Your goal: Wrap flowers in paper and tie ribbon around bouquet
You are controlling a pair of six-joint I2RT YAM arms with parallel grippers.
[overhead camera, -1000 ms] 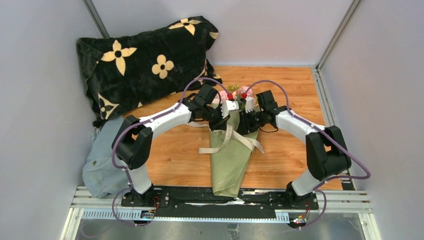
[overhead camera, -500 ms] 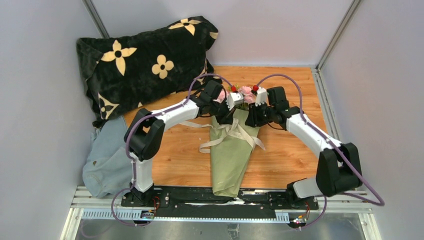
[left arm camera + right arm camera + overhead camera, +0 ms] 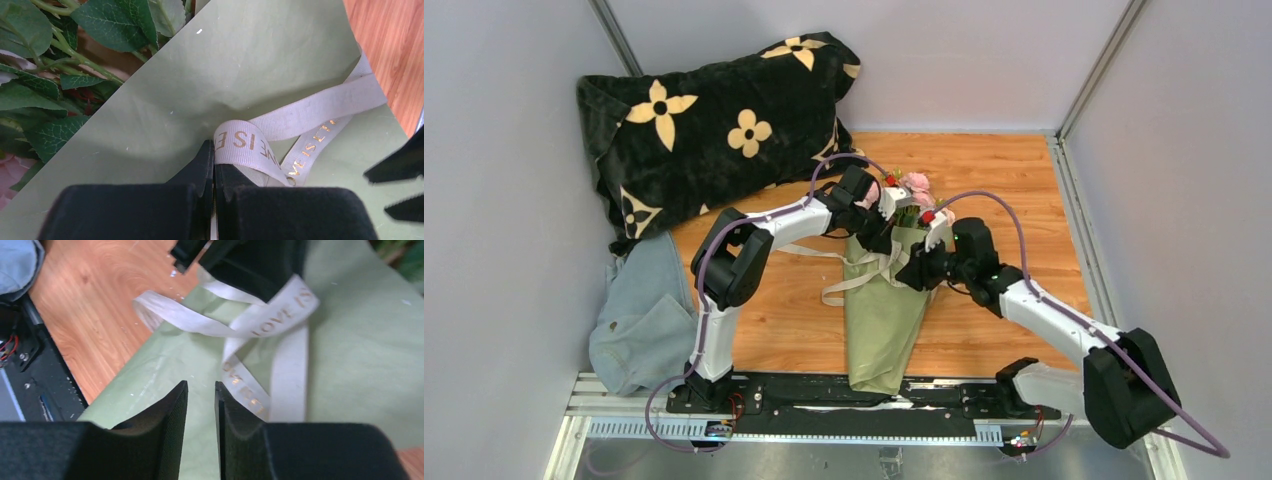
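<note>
Ribbon (image 3: 842,294) tying under way

Top view: wrapped bouquet (image 3: 882,330) lies flat, ribbon crossing it. Left wrist: left gripper (image 3: 214,160) is clamped on a ribbon loop. Right wrist: right gripper (image 3: 201,390), narrowly parted and empty, hovers beside the loose strand; next it should probably seize that.

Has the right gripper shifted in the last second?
Yes. The right gripper has pulled back toward the base rail, away from the flowers.
</note>
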